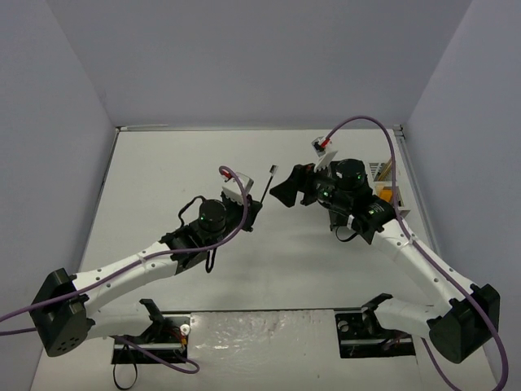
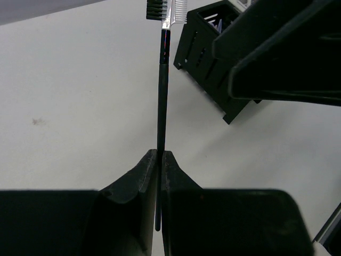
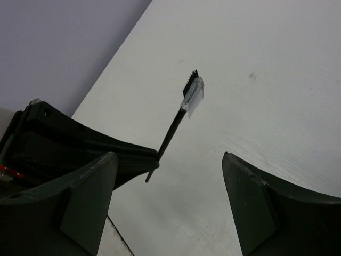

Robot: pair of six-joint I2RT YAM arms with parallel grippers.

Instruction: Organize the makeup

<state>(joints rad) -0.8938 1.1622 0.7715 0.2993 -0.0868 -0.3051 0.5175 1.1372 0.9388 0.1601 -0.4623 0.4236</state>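
Note:
A thin black makeup brush [image 2: 162, 85], with a comb-and-bristle head [image 2: 165, 9], sticks out forward from my left gripper [image 2: 160, 154], which is shut on its handle. From above, the brush [image 1: 265, 183] points away from the left gripper [image 1: 254, 212] toward the back of the table. My right gripper [image 1: 282, 192] hovers just right of the brush, its fingers [image 3: 88, 205] spread wide with nothing between them. In the right wrist view the brush [image 3: 175, 128] lies beyond the open right gripper [image 3: 169, 156].
A black mesh holder [image 2: 205, 50] stands on the table right of the brush head, partly hidden by the right arm's fingers [image 2: 282, 53]. A white container with something orange [image 1: 386, 194] sits at the right edge. Purple cables loop over both arms.

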